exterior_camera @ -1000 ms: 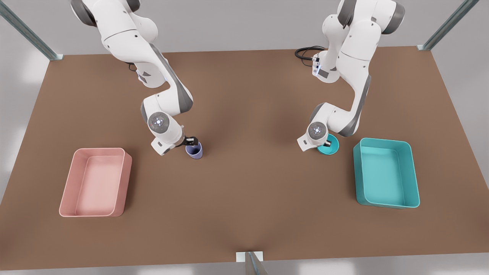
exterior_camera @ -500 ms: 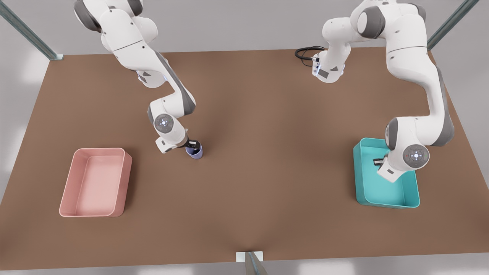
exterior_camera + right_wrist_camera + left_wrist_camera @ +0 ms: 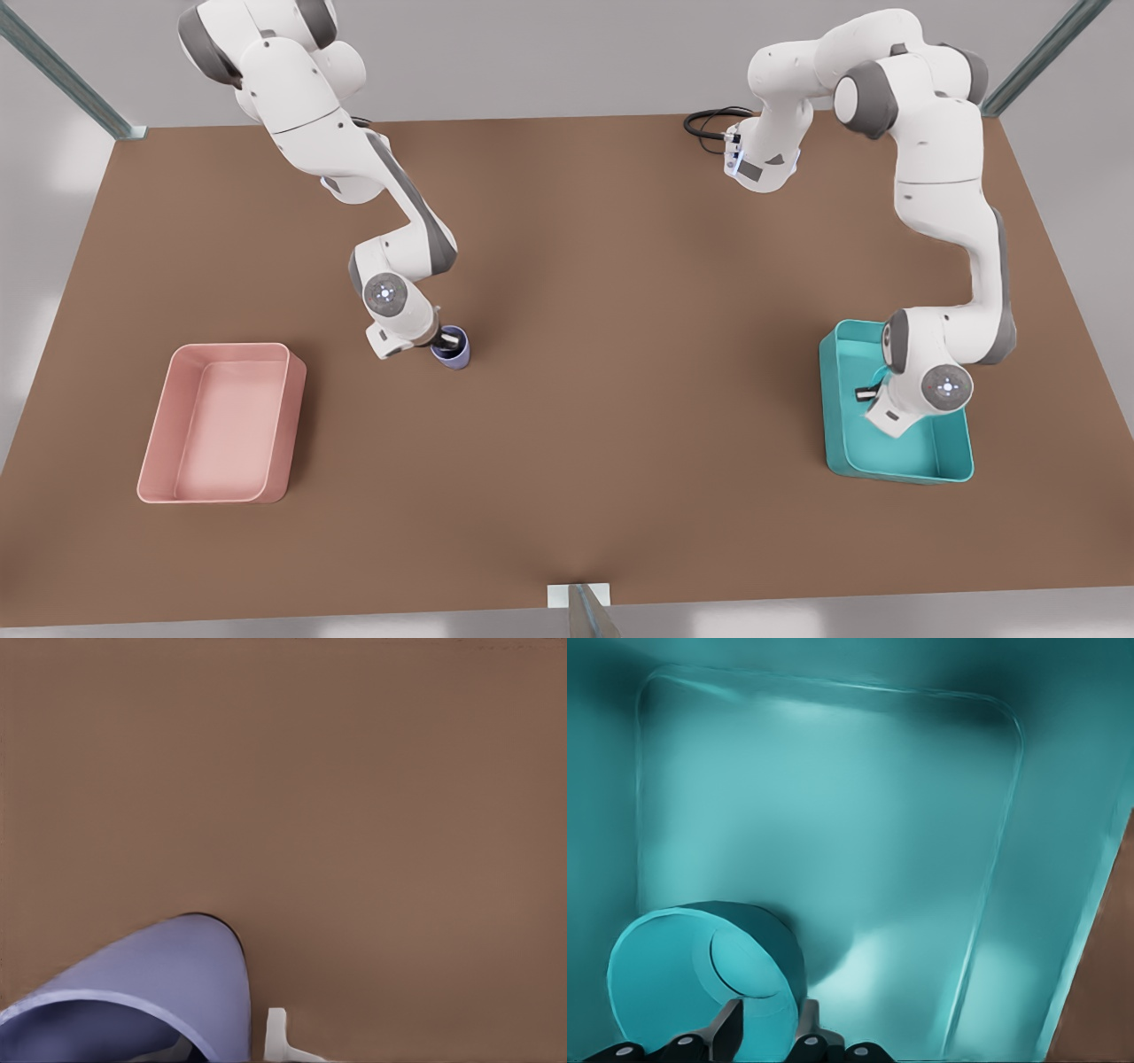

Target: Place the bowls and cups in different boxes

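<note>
Inside the teal box [image 3: 834, 425], above its floor [image 3: 833, 815], my left gripper [image 3: 766, 1036] is shut on the wall of the small teal bowl [image 3: 682, 983], which is tilted. This gripper [image 3: 866, 390] is on the front view's right, over the box's near-left part. On the front view's left the lavender cup [image 3: 453, 349] stands upright on the table. My right gripper [image 3: 446, 338] is open over the cup's rim [image 3: 168, 983]. One fingertip [image 3: 276, 1035] sits just outside the wall with a small gap. The pale pink box [image 3: 285, 416] lies to the cup's left.
A black cable [image 3: 709, 122] coils at the table's far edge near the arm base. A small bracket [image 3: 580, 595] sits at the middle of the near edge. Bare brown tabletop [image 3: 602, 354] stretches between the two arms.
The left arm carried the bowl from the table to the right into the teal box, then sank slightly. The right gripper lowered onto the cup's rim. The cup stayed put.
</note>
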Robot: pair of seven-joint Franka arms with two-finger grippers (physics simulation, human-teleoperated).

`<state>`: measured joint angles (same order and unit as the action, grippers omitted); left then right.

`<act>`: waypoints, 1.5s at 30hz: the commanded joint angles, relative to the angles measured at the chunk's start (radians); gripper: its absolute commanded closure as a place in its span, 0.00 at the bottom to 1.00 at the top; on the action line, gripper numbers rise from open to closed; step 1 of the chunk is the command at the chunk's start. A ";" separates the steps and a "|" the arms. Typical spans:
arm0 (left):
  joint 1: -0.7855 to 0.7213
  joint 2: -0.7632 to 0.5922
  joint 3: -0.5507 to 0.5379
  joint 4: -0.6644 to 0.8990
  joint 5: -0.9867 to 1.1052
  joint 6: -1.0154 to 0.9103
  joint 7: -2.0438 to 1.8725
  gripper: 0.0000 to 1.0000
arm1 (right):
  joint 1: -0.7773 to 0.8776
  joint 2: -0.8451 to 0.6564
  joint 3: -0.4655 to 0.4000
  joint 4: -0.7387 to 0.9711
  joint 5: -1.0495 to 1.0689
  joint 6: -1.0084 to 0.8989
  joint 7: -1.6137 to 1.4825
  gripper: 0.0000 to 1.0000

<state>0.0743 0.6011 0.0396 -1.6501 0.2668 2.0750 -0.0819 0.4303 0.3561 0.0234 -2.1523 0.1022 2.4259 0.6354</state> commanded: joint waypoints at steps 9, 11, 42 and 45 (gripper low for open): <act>-0.156 -0.399 -0.161 0.216 -0.192 -0.642 -0.137 0.00 | -0.317 -0.003 -0.013 0.406 -0.029 -0.482 -0.478 0.79; -0.156 -0.362 -0.170 0.271 -0.192 -0.684 -0.137 0.00 | -0.436 0.027 -0.017 0.492 -0.056 -0.484 -0.732 0.79; -0.163 -0.346 -0.233 0.297 -0.133 -0.722 -0.150 0.00 | -0.665 0.236 -0.022 0.546 -0.104 -0.327 -0.997 0.00; -0.163 -0.348 -0.233 0.297 -0.133 -0.722 -0.150 0.00 | -0.663 0.201 -0.017 0.551 -0.104 -0.378 -0.997 0.00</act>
<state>-0.0890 0.2547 -0.1929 -1.3534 0.1328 1.3547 -0.2133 -0.2333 0.5621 0.0053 -1.6030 -0.0146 2.1108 -0.1930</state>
